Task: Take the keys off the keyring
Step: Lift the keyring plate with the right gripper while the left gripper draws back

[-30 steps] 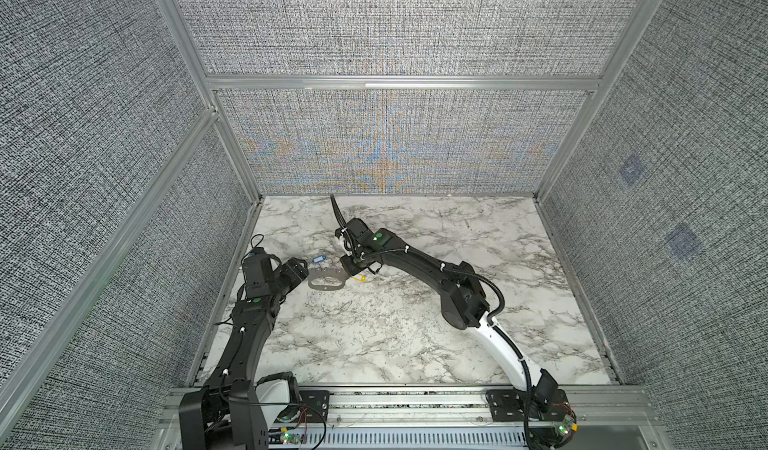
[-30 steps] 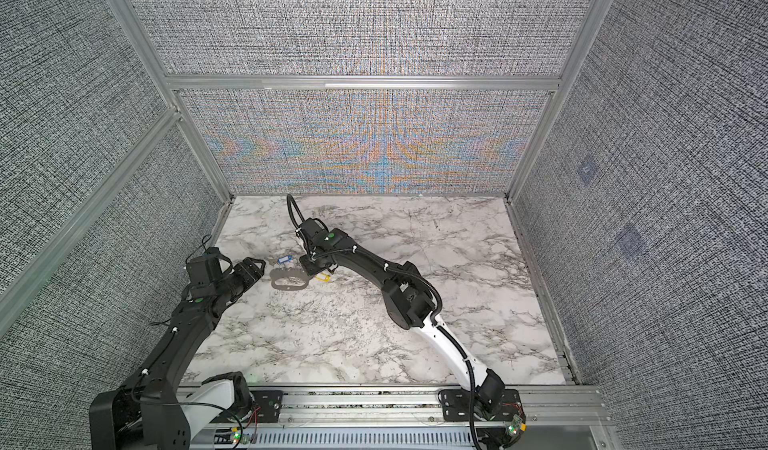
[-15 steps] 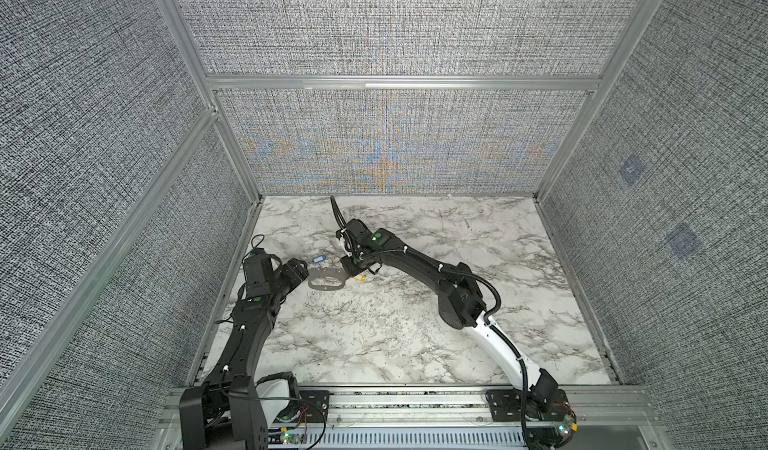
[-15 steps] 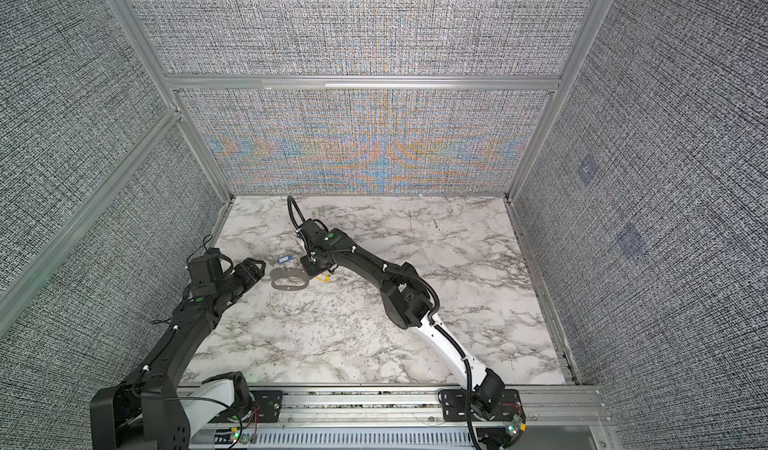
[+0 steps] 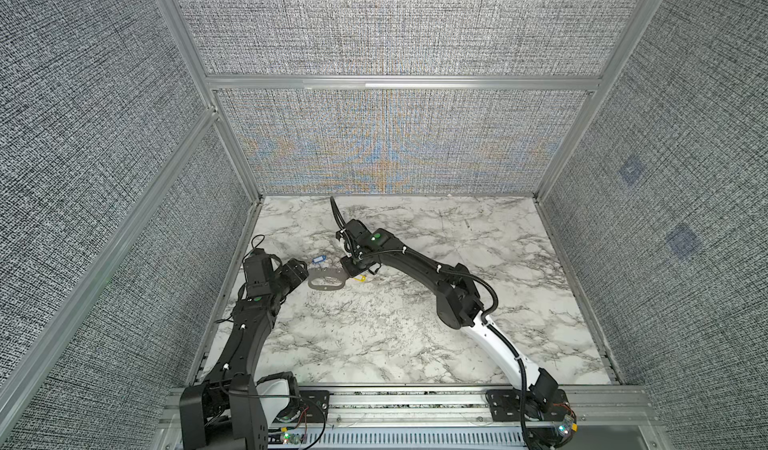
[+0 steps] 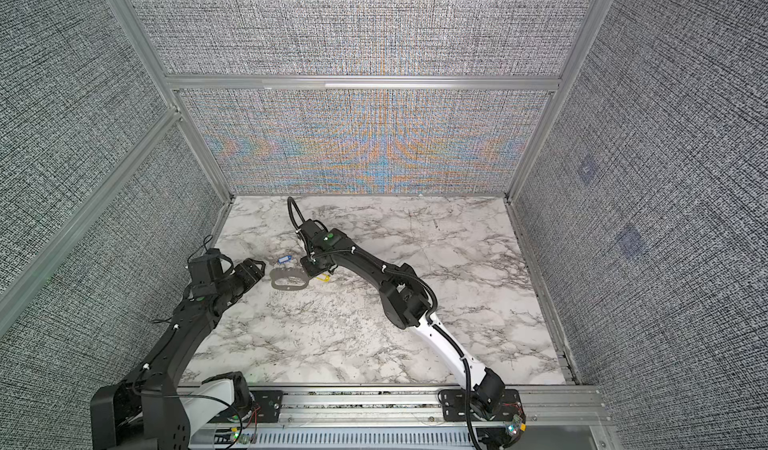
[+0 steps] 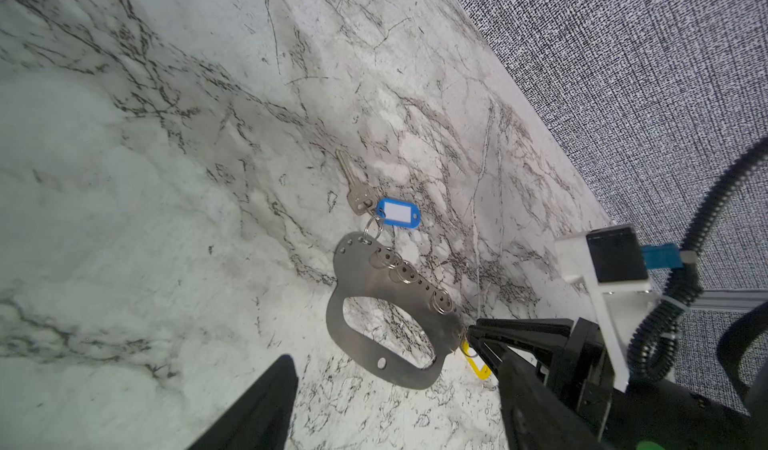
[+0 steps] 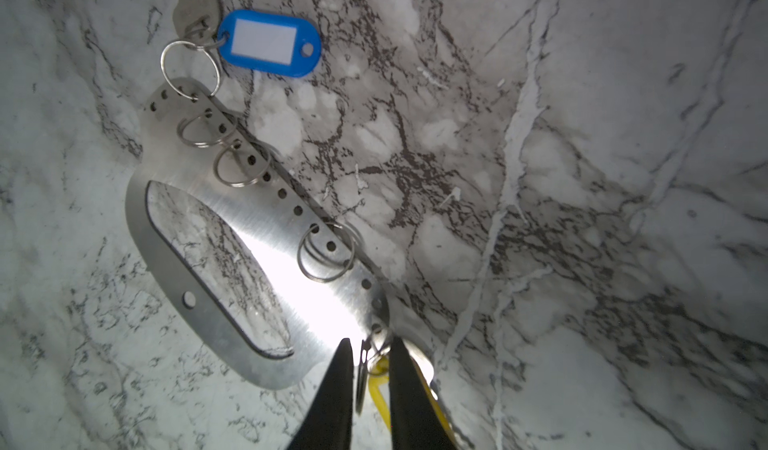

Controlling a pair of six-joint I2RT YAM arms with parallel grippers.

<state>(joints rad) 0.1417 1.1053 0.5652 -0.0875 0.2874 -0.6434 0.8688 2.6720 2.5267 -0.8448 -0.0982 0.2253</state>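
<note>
The keyring (image 5: 327, 287) (image 6: 289, 287) is a flat grey metal oval plate lying on the marble, with holes and small split rings along one edge (image 7: 361, 269) (image 8: 266, 223). A key with a blue tag (image 5: 318, 258) (image 6: 283, 259) (image 7: 398, 212) (image 8: 270, 43) hangs from one end. At the other end a yellow tag (image 5: 360, 278) (image 6: 323, 278) (image 7: 478, 365) (image 8: 376, 390) shows; its key is hidden. My right gripper (image 5: 350, 271) (image 6: 311, 270) (image 7: 471, 331) (image 8: 368, 344) has its jaws a narrow gap apart, closing around the yellow tag's split ring. My left gripper (image 5: 300, 270) (image 6: 255, 267) (image 7: 388, 369) is open beside the plate's left end.
The marble table (image 5: 415, 323) (image 6: 374, 323) is walled in by grey fabric panels on aluminium frames. The left wall's base rail (image 5: 232, 286) runs close behind my left arm. The right arm's cable (image 5: 334, 211) loops up behind its wrist.
My right gripper's jaws have narrowed around the small ring by the yellow tag. Both arms and the plate stay almost where they were.
</note>
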